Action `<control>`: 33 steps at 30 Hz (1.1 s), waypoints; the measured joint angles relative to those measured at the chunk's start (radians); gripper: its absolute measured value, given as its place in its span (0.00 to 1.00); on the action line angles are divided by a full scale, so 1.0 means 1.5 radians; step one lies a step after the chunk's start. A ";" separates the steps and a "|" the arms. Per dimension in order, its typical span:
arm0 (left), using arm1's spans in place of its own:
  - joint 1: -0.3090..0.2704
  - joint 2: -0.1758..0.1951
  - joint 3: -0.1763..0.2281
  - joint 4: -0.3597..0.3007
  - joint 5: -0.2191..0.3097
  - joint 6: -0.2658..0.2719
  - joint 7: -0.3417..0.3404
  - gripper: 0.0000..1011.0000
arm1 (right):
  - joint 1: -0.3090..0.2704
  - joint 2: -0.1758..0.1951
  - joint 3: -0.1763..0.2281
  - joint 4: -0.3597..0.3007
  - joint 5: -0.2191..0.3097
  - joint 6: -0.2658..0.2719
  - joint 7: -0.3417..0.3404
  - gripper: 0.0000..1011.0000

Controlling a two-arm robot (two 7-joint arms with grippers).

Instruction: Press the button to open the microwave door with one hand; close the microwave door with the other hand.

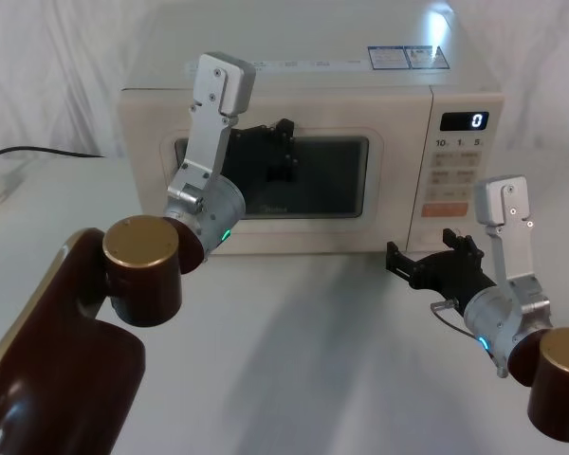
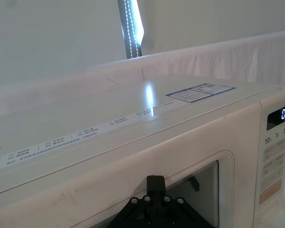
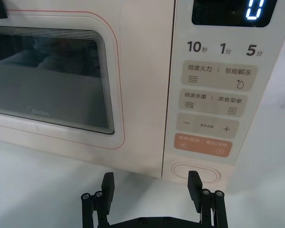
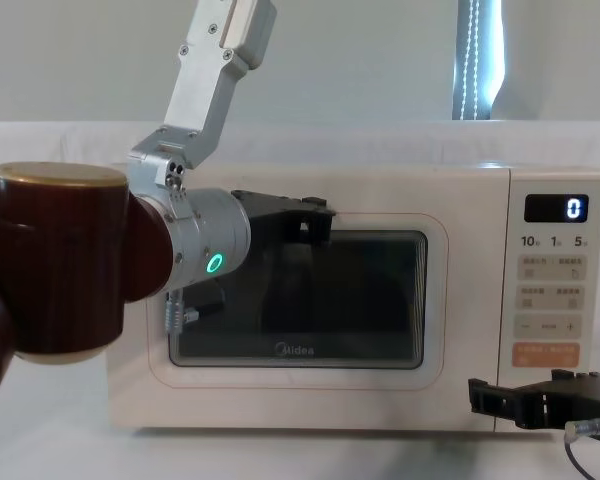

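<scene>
Door (image 1: 275, 180) shut on the microwave (image 1: 303, 104).
Right gripper (image 3: 152, 183) spread apart before the button (image 3: 195, 173); left gripper (image 1: 283, 152) at the window, fingers untellable.

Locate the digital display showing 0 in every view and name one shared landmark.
Head view: digital display, upper right on the microwave panel.
Left wrist view: far right.
Right wrist view: top edge, cropped.
Chest view: right, above the keys.
Shared landmark: the microwave door window beside it.
</scene>
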 joint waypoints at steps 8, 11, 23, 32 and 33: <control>0.013 -0.001 -0.009 -0.029 -0.014 0.024 -0.002 0.00 | 0.000 0.000 0.000 0.000 0.000 0.000 0.000 0.99; 0.025 0.002 -0.012 -0.056 -0.021 0.038 -0.002 0.00 | 0.000 0.000 0.000 0.000 0.000 0.000 0.000 0.99; 0.108 0.036 -0.030 -0.167 -0.034 0.060 0.011 0.00 | 0.000 0.000 0.000 0.000 0.000 0.000 0.000 0.99; 0.191 0.061 -0.069 -0.212 -0.031 0.026 0.042 0.00 | 0.000 0.000 0.000 0.000 0.000 0.000 0.000 0.99; 0.199 0.062 -0.073 -0.215 -0.031 0.022 0.046 0.00 | 0.000 0.000 0.000 0.000 0.000 0.000 0.000 0.99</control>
